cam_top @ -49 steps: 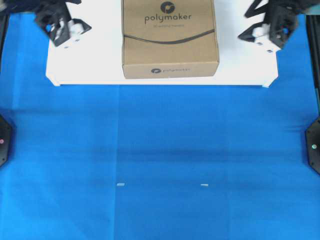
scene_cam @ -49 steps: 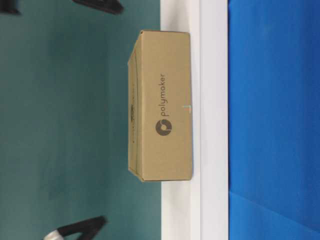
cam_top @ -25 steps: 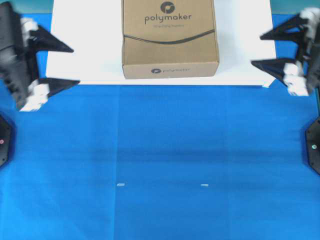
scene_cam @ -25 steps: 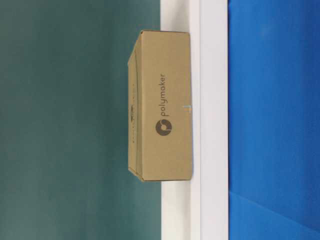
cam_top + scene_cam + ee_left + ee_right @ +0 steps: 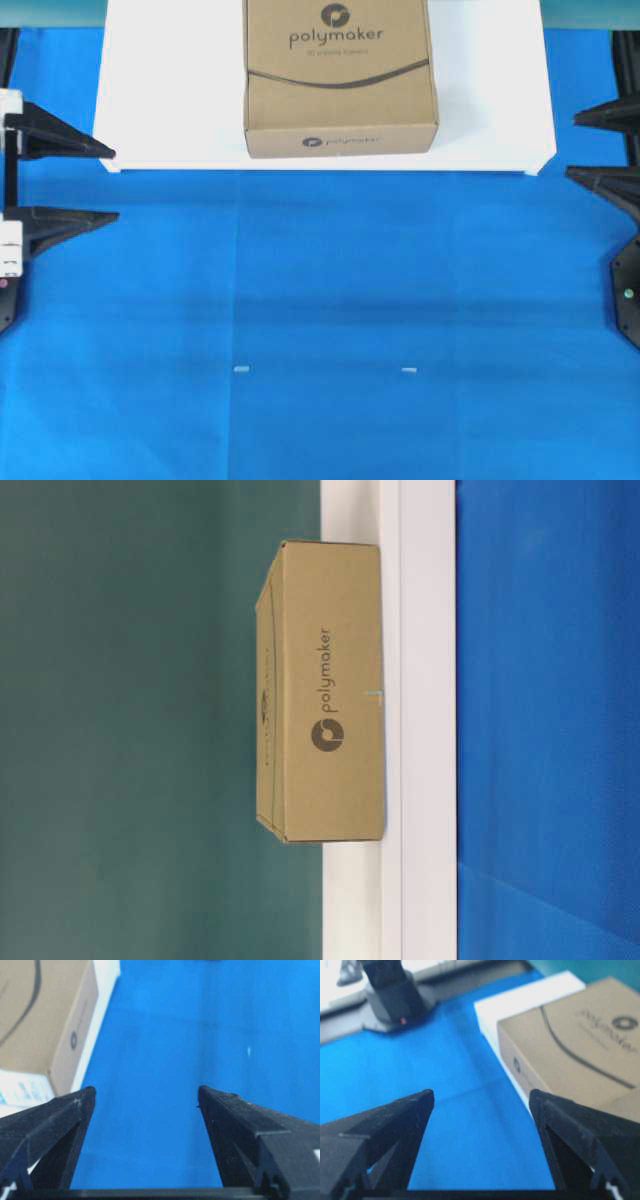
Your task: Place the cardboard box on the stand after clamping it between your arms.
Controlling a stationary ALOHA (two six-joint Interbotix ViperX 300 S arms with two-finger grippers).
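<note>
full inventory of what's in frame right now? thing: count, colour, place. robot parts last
cardboard box: 1, brown with dark "polymaker" print, lying flat on the stand, at its front edge, near the middle
stand: 1, white, at the far side of the blue surface
table cover: 1, blue, spread under everything
small marks: 2, pale, on the cover nearer the camera than the stand
arm bases: 2, black, at the left and right edges of the overhead view
left gripper: 1, black with white parts, open, empty, left of the stand, apart from the box
right gripper: 1, black, open, empty, right of the stand, apart from the box
</note>
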